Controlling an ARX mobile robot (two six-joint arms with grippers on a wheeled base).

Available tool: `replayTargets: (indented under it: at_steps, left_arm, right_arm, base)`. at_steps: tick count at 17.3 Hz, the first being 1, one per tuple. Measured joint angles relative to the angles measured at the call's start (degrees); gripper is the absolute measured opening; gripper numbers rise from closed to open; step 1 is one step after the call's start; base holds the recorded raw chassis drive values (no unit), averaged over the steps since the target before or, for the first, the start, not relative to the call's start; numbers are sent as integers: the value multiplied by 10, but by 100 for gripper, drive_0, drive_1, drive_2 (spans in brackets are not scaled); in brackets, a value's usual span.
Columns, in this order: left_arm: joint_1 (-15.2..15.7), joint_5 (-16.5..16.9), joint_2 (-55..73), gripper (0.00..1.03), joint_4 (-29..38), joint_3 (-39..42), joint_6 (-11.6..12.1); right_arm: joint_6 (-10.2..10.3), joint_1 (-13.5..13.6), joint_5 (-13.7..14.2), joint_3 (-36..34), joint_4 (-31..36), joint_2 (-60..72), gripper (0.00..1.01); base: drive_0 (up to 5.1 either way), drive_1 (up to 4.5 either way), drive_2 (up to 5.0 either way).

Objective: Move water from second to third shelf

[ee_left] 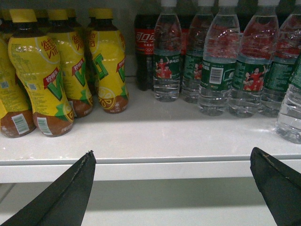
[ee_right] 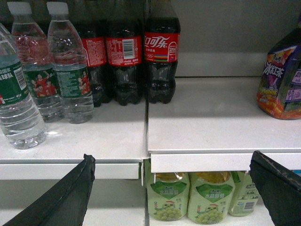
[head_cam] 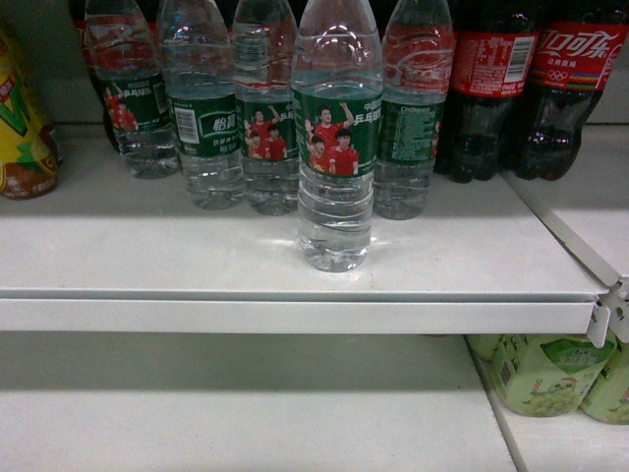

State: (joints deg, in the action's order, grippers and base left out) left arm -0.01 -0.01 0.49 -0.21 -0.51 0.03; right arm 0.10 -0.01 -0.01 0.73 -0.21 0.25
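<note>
Head view: water bottle (head_cam: 336,138) stands upright on white shelf (head_cam: 197,256), forward of the row of same green-label bottles (head_cam: 201,108) behind it, closest to shelf front edge. Cola bottles (head_cam: 536,84) to its right at the back, yellow tea bottle (head_cam: 22,118) far left. Green drink packs (head_cam: 545,374) on lower shelf, right. No claw visible in this view.

Left wrist view: left claw (ee_left: 171,188) spread wide, both dark fingers (ee_left: 70,193) low in frame, in front of and below shelf edge, holding nothing. Front water bottle at far right edge (ee_left: 290,103), off to the right of claw's centre, apart from it.

Right wrist view: right claw (ee_right: 171,188) also wide, empty, below shelf lip. Front water bottle at far left (ee_right: 16,99), outside the left finger, not touching. Purple bottle (ee_right: 282,80) on the right.
</note>
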Motion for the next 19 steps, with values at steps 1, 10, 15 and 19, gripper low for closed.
replayTargets:
  at_steps: [1,10,15,19]
  left_arm:
    - [0,0,0,98,0,0,0]
    - [0,0,0,98,0,0,0]
    - [0,0,0,98,0,0,0]
    - [0,0,0,98,0,0,0]
  right_arm:
    - [0,0,0,0,0,0,98]
    - [28,67,-44,210,270,458,98]
    - [6,261,16,219,402,701,98]
    - [13,300,18,273,429,824,98]
  base:
    - [0,0,0]
    - [0,0,0]
    - [0,0,0]
    - [0,0,0]
